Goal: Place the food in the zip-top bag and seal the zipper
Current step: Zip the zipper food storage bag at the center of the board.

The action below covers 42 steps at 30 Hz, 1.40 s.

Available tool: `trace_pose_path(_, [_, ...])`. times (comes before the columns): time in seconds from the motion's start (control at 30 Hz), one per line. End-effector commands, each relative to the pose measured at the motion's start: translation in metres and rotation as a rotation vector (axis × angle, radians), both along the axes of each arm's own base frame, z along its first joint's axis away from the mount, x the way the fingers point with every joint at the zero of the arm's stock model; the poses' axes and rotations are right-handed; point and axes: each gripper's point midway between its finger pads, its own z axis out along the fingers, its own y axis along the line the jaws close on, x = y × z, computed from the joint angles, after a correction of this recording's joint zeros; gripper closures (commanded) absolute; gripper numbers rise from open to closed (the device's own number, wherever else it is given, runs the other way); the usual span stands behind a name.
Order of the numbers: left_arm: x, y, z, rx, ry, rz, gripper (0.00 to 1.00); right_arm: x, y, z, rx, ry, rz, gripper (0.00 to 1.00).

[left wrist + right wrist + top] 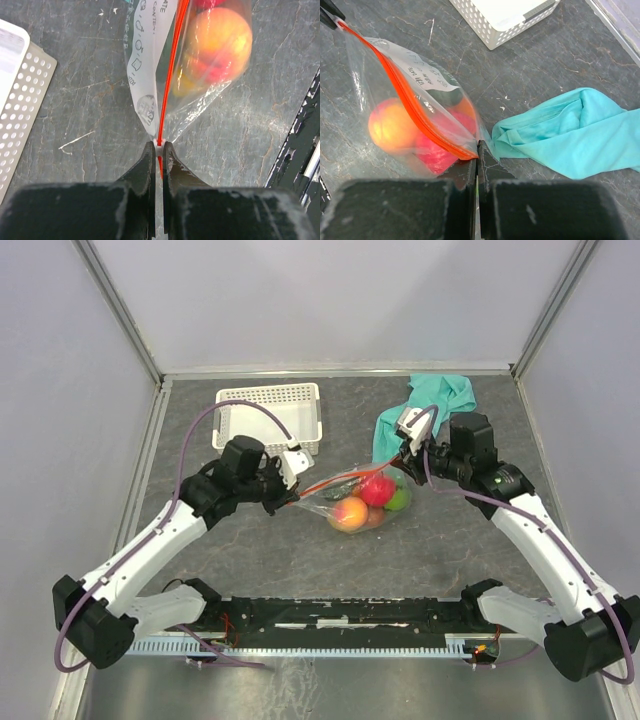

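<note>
Left gripper [157,146] has its fingers pressed together, pinching the left end of the zipper [171,75] well above the table [75,125]; basket [270,412] sits behind it, apart. Bag [427,80] is stretched between both grippers at mid-table with its belly hanging above the table. Food [220,45] is all inside as far as I see: peach, red, green and orange lumps, none loose outside. Right gripper [478,148] is likewise clamped on the right end of the zipper, cloth [570,135] just beside it. I read this as the sealing step: loading looks done, zipper pulled taut. Can't tell if the tracks are locked along the whole run. Next I'd want one end held as anchor while the other pinch slides along the zipper with a firm squeeze, keeping it straight so it doesn't buckle or slip out
</note>
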Motion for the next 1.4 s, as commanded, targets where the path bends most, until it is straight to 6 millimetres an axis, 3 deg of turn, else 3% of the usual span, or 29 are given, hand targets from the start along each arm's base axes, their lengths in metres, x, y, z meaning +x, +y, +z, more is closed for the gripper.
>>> trace_pose_path(0.0, [-0.002,0.016,-0.004,0.038,0.008,0.067,0.97,0.014,-0.010,0.027,0.033,-0.111,-0.072,0.98])
trace_pose_path(0.57, [-0.016,0.041,-0.013,0.102,0.042,0.139,0.97,0.018,-0.022,0.018,0.036,-0.101,-0.130,0.98])
trace_pose_path(0.77, [-0.019,0.043,-0.013,0.111,0.056,0.150,0.97,0.018,-0.014,0.014,0.053,-0.079,-0.093,0.98])
trace_pose_path(1.0, [-0.023,0.028,-0.009,0.066,0.141,0.124,0.97,0.010,0.003,-0.005,0.073,0.068,-0.003,0.98])
trace_pose_path(1.17, [-0.013,0.032,-0.006,0.079,0.147,0.206,0.97,0.025,0.009,-0.023,0.091,0.147,-0.057,0.98])
trace_pose_path(1.37, [0.015,0.055,-0.021,0.181,0.144,0.431,0.96,0.071,0.018,-0.044,0.092,0.188,-0.181,0.95])
